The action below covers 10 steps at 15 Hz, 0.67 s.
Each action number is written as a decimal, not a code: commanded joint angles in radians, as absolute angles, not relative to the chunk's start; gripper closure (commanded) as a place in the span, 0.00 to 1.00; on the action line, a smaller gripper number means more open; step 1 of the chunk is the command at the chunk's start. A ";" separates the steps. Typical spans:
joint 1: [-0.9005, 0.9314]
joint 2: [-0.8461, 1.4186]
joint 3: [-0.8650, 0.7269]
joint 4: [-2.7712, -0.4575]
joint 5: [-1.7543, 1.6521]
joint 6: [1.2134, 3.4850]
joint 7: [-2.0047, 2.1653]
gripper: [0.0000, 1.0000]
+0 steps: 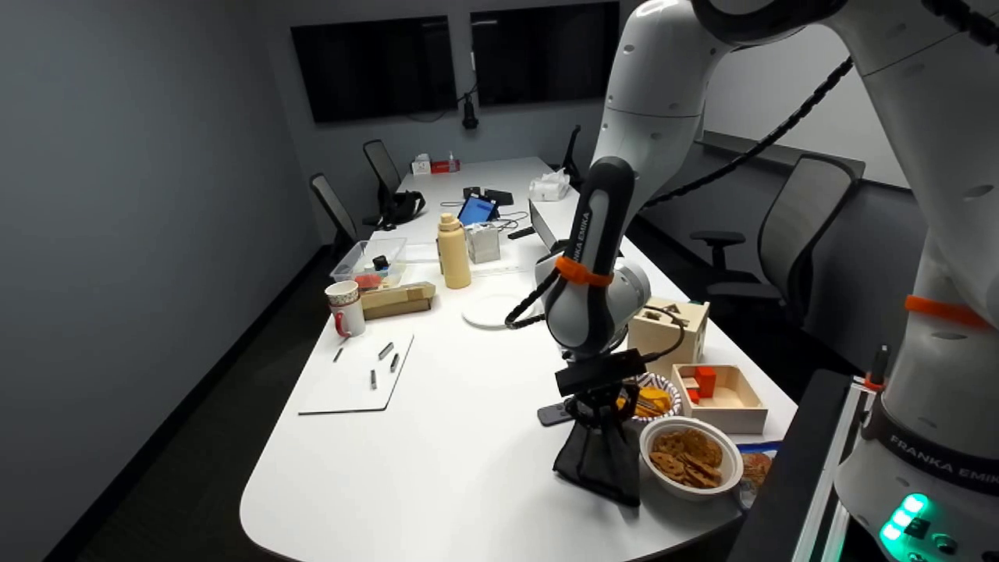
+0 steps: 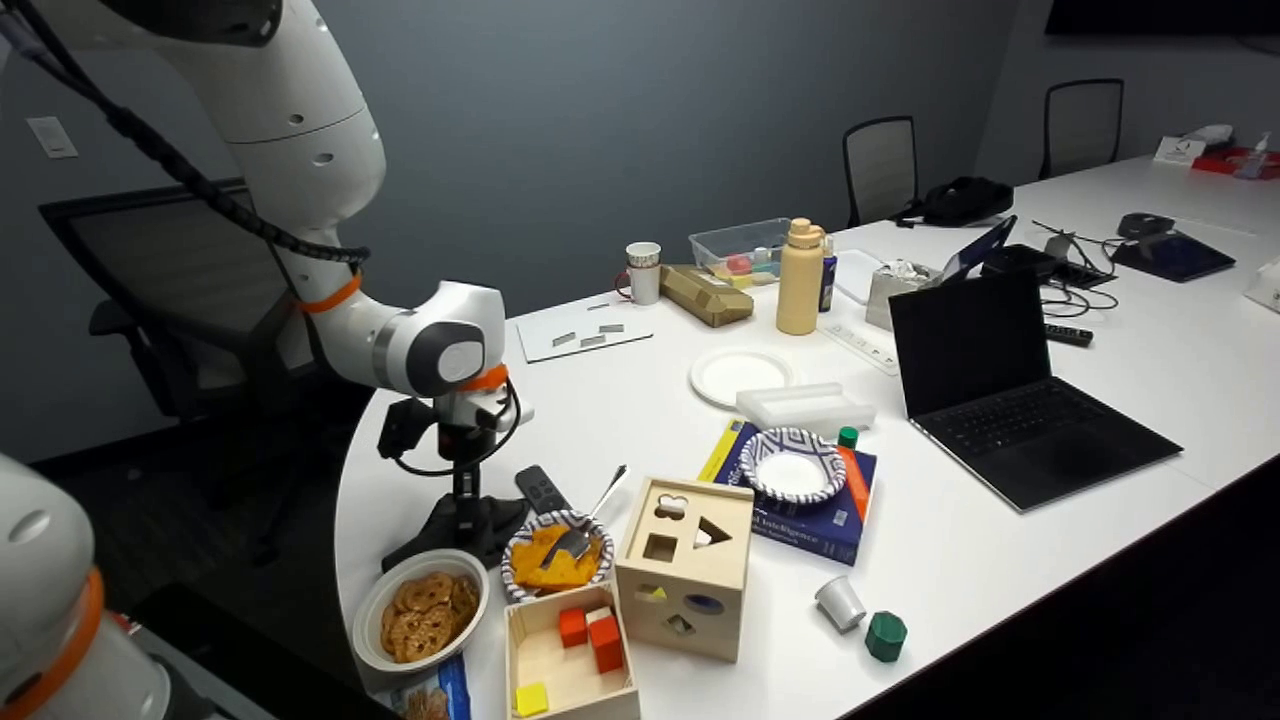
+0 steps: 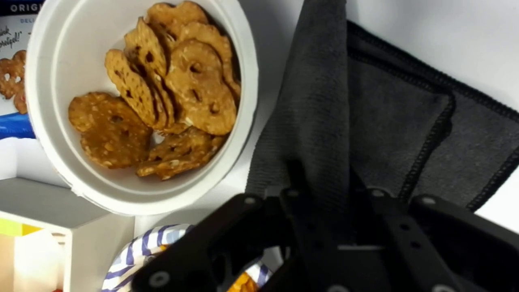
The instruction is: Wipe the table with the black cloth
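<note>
The long white table (image 1: 437, 468) fills the lower part of both exterior views (image 2: 610, 425). My gripper (image 1: 601, 421) points down near its rounded end. It is shut on the black cloth (image 1: 599, 467), which hangs below and spreads toward the table top. In an exterior view the cloth (image 2: 430, 540) is partly behind the bowl of pretzel crisps. In the wrist view the cloth (image 3: 393, 121) rises in a fold between the fingers (image 3: 320, 190), with stitched edges lying flat to the right. The gripped part is dark and partly hidden by the fingers.
The white bowl of pretzel crisps (image 3: 77, 52) stands right beside the cloth. A patterned bowl of orange snacks (image 2: 512, 575), a dark remote (image 1: 555, 414), a wooden tray (image 1: 737, 420) and a wooden shape box (image 2: 680, 595) are close. A whiteboard (image 1: 343, 394) holds several small pieces.
</note>
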<state>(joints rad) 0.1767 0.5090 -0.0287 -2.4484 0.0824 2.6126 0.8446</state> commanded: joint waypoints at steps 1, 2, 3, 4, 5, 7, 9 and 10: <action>0.216 0.513 -0.056 -2.414 0.067 2.563 0.859 1.00; 0.220 0.510 -0.058 -2.409 0.065 2.553 0.860 1.00; 0.222 0.505 -0.055 -2.403 0.065 2.550 0.852 1.00; 0.224 0.495 -0.048 -2.401 0.064 2.559 0.840 0.99; 0.226 0.486 -0.043 -2.396 0.065 2.563 0.832 0.99; 0.244 0.452 -0.042 -2.397 0.050 2.582 0.824 0.99; 0.279 0.400 -0.062 -2.407 0.013 2.604 0.859 0.99; 0.295 0.375 -0.076 -2.415 -0.011 2.631 0.881 0.99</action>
